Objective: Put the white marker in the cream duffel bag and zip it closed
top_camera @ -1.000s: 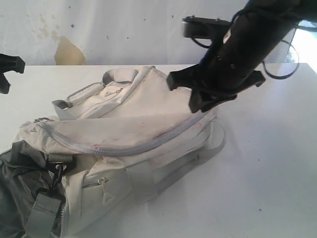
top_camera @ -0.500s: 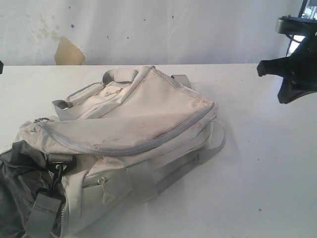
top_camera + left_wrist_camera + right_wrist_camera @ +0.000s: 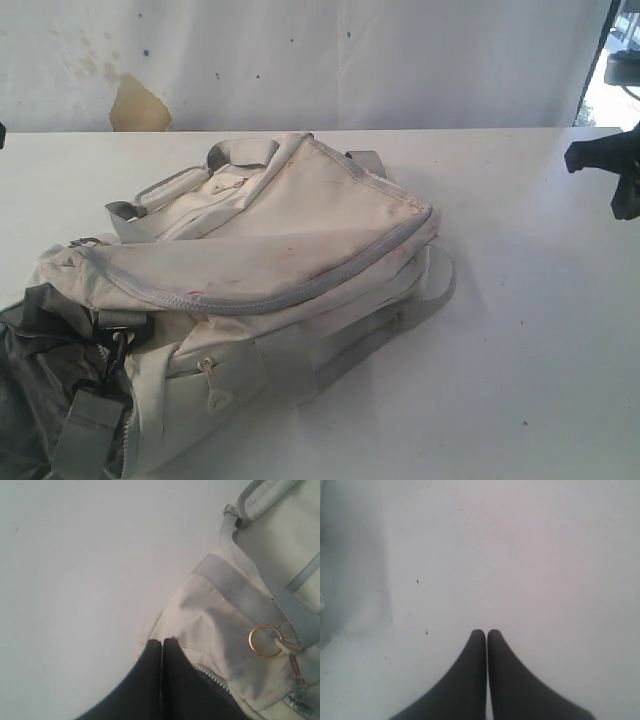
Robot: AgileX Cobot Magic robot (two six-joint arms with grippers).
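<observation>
The cream duffel bag (image 3: 270, 270) lies on its side across the left and middle of the white table (image 3: 530, 340), its grey zipper (image 3: 290, 293) running closed along the top seam. The white marker is out of view. My right gripper (image 3: 622, 175) hangs at the far right edge of the exterior view, well clear of the bag; in the right wrist view that gripper (image 3: 486, 631) is shut over bare table. The left gripper (image 3: 162, 641) is shut and empty, hovering over one end of the cream duffel bag (image 3: 235, 630), near a gold ring (image 3: 265, 640).
A dark grey fabric item (image 3: 40, 390) lies against the bag's lower left end. Grey webbing handles (image 3: 240, 152) stick out at the back of the bag and a strap loop (image 3: 440, 285) at its right. A white wall (image 3: 330, 60) backs the table.
The right arm has swung from above the bag's right end out to the far right edge. The left arm has left the exterior view at the left edge.
</observation>
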